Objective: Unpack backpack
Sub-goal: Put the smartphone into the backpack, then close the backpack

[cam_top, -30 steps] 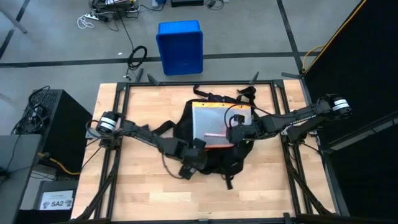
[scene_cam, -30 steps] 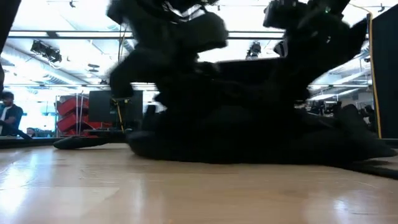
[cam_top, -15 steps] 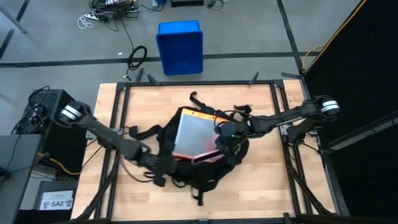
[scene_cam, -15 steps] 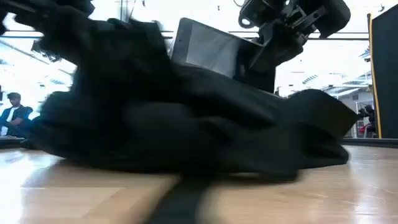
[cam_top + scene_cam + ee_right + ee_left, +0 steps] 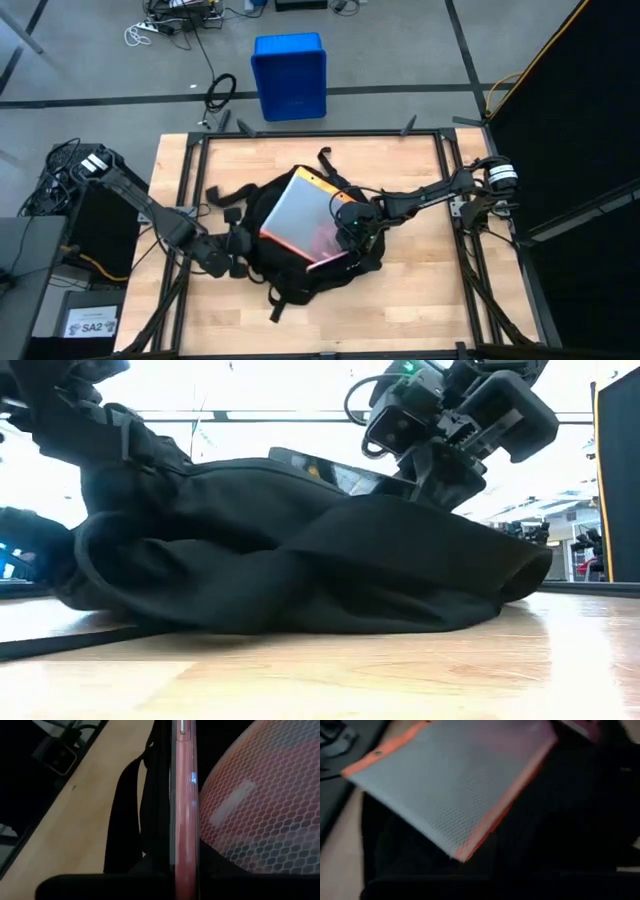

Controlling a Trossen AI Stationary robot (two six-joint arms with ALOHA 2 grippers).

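The black backpack lies flat on the wooden table; in the low view the backpack fills the middle. A grey mesh pouch with orange edging sticks out of its open top and lies slanted on it; the pouch also fills the left wrist view. My right gripper is shut at the pouch's right edge. My left gripper is shut at the backpack's left side, its fingers hidden in black fabric. My left gripper grips black backpack fabric on the bag's left side, coming from the table's left and slanting down. The fabric itself hides the fingers, so layers and exact part do not show. The bag rests on the table. My right gripper pinches a thin pink-red device beside the mesh pouch between its two fingers, coming from the table's right and slanting down. The device runs along the fingers, seen edge-on. The pouch lies tilted on the backpack, partly out of it.
A blue plastic crate stands on the floor beyond the table's far edge. Backpack straps trail toward the left and the near edge. Bare wood lies at the table's near side and right side.
My left gripper has pulled toward the table's left edge, dragging the backpack left and turning it. The pouch has tilted and shows more of itself out of the bag. My right gripper has followed leftward and sunk, staying shut on the thin pink-red device beside the pouch.
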